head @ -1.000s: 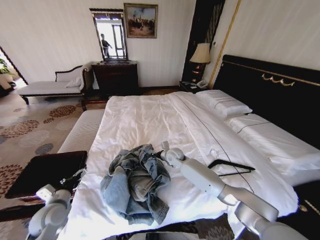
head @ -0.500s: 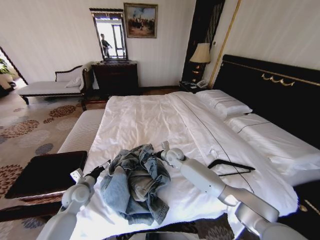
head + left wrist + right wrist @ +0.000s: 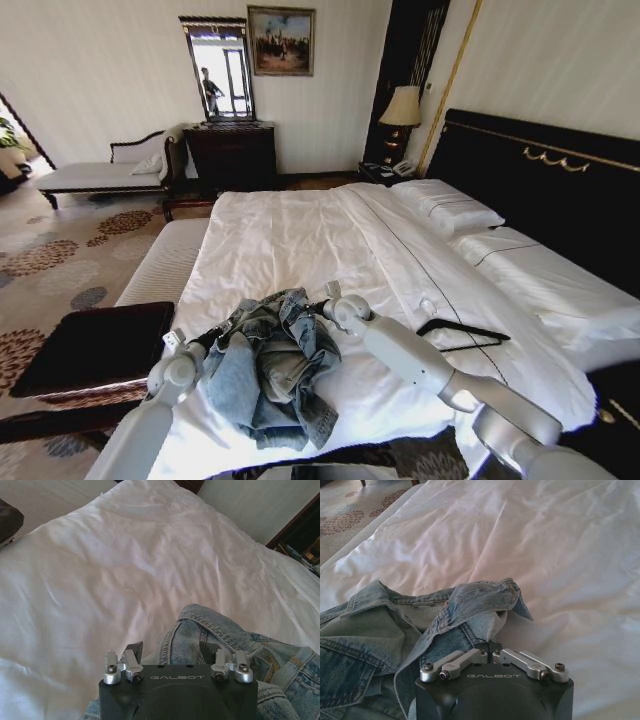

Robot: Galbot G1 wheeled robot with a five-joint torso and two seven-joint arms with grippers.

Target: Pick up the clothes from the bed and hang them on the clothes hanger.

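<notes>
The denim jacket [image 3: 268, 372] lies crumpled in a heap on the near end of the bed [image 3: 300, 250], on the white duvet, collar and folds bunched up. Seen from the head camera, the left tool [image 3: 215, 334] sits at about nine o'clock of the heap, right at the jacket's edge; in its wrist view the left tool [image 3: 171, 650] has its fingers spread wide, a fold of denim [image 3: 210, 630] lying between them, not gripped. The right tool [image 3: 322, 300] is at roughly one o'clock of the heap, against the collar side. In its own wrist view the right tool [image 3: 490, 646] has its fingers drawn together, tips meeting at a flap of the jacket [image 3: 480, 600]; it looks pinched on the cloth. The black clothes hanger [image 3: 462, 334] lies flat on the duvet at three o'clock from the jacket, well apart from it, beyond the right forearm.
</notes>
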